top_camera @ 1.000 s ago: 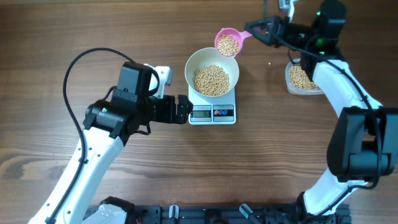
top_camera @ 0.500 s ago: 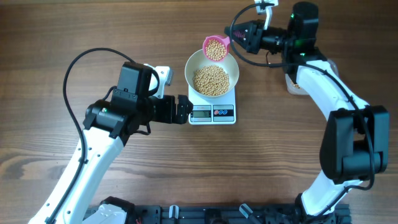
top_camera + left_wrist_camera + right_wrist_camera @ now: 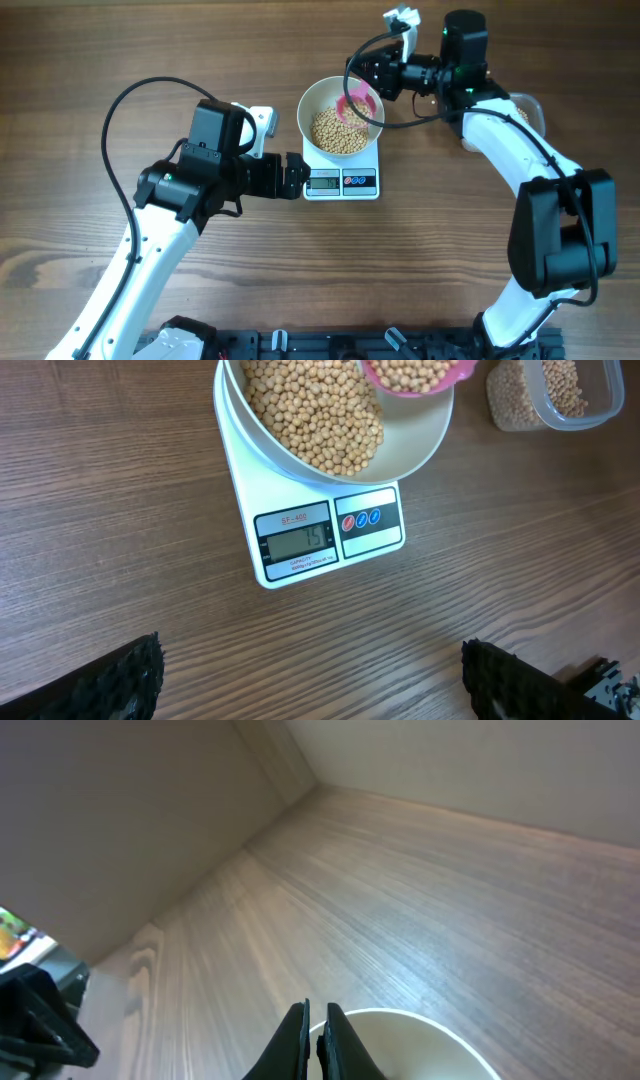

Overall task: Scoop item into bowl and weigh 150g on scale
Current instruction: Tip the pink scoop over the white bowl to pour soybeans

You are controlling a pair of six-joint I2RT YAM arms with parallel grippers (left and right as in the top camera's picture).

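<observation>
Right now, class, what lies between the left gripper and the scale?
Only bare wooden table; the left wrist view shows it between the left gripper and the scale.

Tub (image 3: 533, 110) mostly behind right arm (image 3: 505, 145); bowl (image 3: 420, 438) cut by left wrist view's top edge.

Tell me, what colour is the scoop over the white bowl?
The scoop is pink; this shows best in the left wrist view.

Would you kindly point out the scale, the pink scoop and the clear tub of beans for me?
scale (image 3: 297, 540), left wrist view, on its grey display.
pink scoop (image 3: 357, 103), overhead view, on its tilted cup.
clear tub (image 3: 597, 398), left wrist view, on its right-hand wall.
</observation>
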